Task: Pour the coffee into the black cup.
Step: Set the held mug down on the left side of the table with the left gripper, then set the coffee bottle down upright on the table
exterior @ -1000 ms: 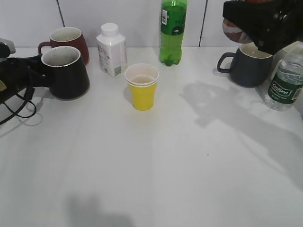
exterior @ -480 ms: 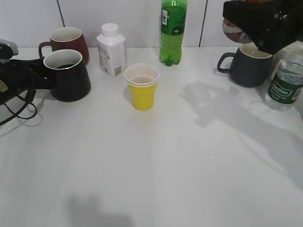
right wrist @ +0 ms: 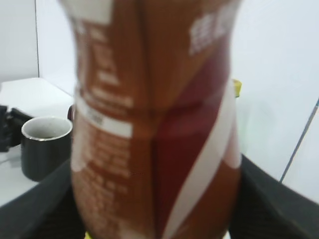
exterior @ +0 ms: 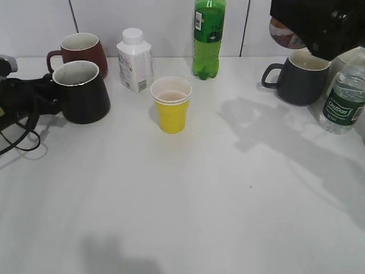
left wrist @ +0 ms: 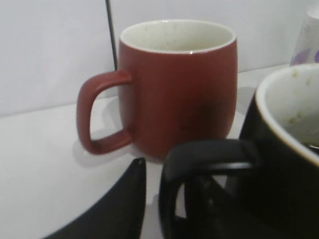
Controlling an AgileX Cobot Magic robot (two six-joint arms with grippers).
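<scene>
The black cup [exterior: 83,93] stands at the left of the table, glossy, with a white inside. My left gripper [exterior: 47,94] is opening at its loop handle [left wrist: 199,160]; the cup body fills the right of the left wrist view [left wrist: 289,164]. My right gripper [exterior: 311,31] is shut on the coffee bottle [exterior: 281,33] and holds it high at the back right, above the grey mug. The bottle fills the right wrist view [right wrist: 154,124], brown with a red and white label. Its mouth is out of view.
A maroon mug [exterior: 80,48] stands just behind the black cup, also in the left wrist view [left wrist: 174,89]. A white carton [exterior: 134,60], green soda bottle [exterior: 208,37], yellow paper cup [exterior: 171,105], dark grey mug [exterior: 299,77] and water bottle [exterior: 344,100] stand further right.
The black cup has shifted slightly right and down with my left gripper. My right gripper and the bottle have barely risen.
</scene>
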